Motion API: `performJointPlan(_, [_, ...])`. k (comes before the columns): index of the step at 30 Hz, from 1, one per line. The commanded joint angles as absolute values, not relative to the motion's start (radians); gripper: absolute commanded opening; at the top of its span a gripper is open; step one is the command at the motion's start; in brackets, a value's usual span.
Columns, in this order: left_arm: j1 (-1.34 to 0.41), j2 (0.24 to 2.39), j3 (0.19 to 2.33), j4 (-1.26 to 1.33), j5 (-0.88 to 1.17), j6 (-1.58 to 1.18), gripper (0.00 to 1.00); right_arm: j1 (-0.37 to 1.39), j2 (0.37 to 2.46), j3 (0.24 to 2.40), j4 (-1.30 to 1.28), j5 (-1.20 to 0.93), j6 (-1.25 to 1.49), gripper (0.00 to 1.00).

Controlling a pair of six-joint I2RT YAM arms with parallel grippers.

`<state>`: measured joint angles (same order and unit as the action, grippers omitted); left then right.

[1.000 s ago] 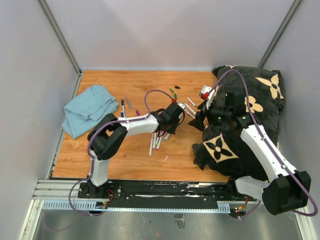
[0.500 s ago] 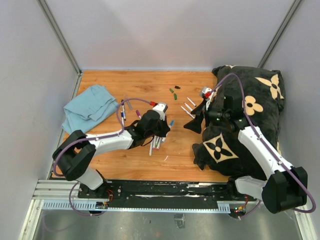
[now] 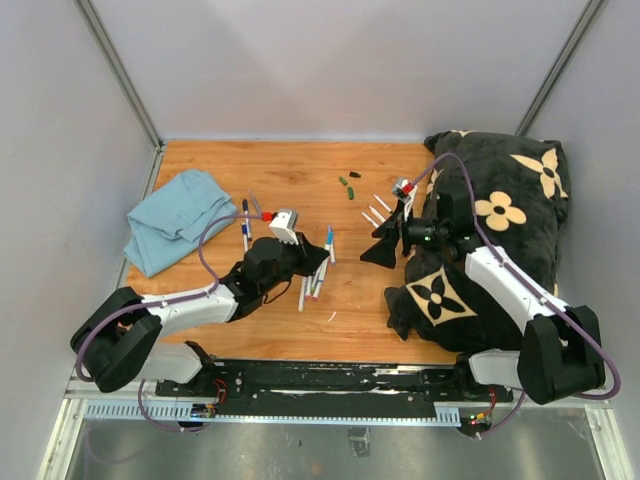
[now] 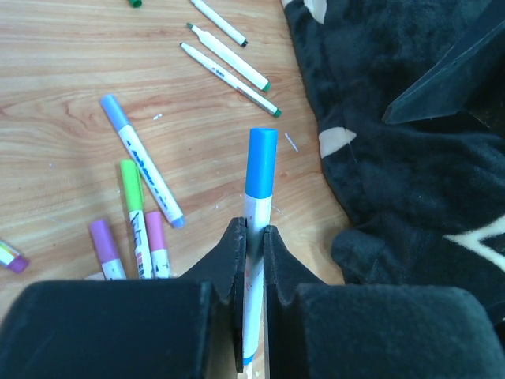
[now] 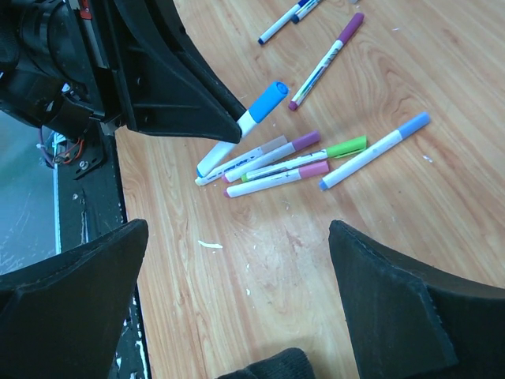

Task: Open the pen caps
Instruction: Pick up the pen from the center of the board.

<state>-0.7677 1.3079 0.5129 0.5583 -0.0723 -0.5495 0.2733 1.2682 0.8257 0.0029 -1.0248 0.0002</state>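
- Overhead: the left gripper [image 3: 314, 262] is pinching a white pen [image 3: 325, 252], with its blue cap [image 3: 328, 236] sticking out toward the right gripper [image 3: 384, 243], which is gaping wide nearby.
- Left wrist: the fingers [image 4: 233, 257] are squeezing the pen's barrel below the cap.
- Right wrist: loose pens [image 5: 284, 162] are lying on the table [image 5: 276, 276] between the spread jaws.

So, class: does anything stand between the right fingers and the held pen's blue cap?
Nothing visible. The blue cap sticks out clear of the left fingers gripping its pen, and the open right fingers face it across a bare gap. The loose pens lie flat on the table.

One cloth [image 3: 178, 215], one cushion [image 3: 545, 235], three uncapped markers [image 4: 227, 57]
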Motion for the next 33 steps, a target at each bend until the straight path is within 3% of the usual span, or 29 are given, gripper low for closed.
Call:
performJointPlan(1, [-0.758,1.274,0.449,0.728,-0.070,-0.626,0.00,0.316,1.287,0.811,0.051,-1.049,0.013,0.99])
performJointPlan(26, [-0.758,1.248,0.304,1.080,-0.078,-0.815,0.00,0.459,1.398,0.821,0.056,-0.962,0.009,0.99])
performJointPlan(33, [-0.767,1.329,0.306,1.206,-0.082,-0.869,0.00,0.491,1.422,0.813,0.182,-0.960,0.215,0.99])
